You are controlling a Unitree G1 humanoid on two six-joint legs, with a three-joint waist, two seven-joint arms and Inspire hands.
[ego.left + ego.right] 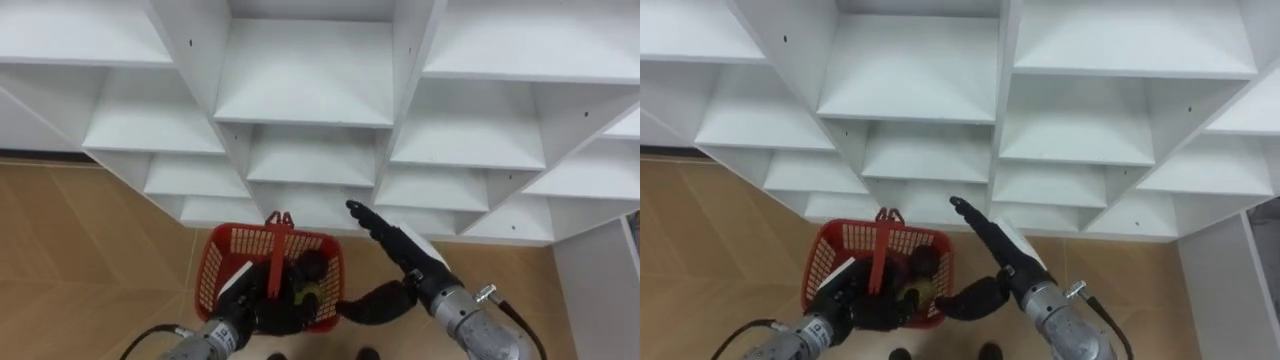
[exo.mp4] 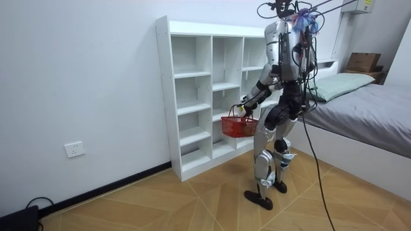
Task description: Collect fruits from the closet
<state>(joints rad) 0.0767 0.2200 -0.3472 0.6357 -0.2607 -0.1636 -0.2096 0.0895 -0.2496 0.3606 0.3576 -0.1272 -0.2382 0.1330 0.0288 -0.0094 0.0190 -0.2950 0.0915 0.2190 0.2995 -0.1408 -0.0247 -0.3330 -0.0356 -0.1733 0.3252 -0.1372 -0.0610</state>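
A red plastic basket (image 1: 225, 262) hangs in front of me over the wood floor, its red handle (image 1: 276, 250) upright. My left hand (image 1: 238, 303) is curled round the handle's lower end. A yellow-green fruit (image 1: 306, 291) lies in the basket among dark shapes. My right hand (image 1: 392, 242) is open just right of the basket, its straight fingers pointing at the white closet (image 1: 310, 100). The compartments I can see hold nothing. In the room view I stand close before the closet (image 2: 192, 96), with the basket (image 2: 239, 126) at hip height.
The closet's lower shelves (image 1: 300, 205) stand right behind the basket. In the room view a bed (image 2: 372, 102) is behind me at the right, with a wooden box (image 2: 363, 61) near its head. A wall socket (image 2: 74, 149) sits at the left.
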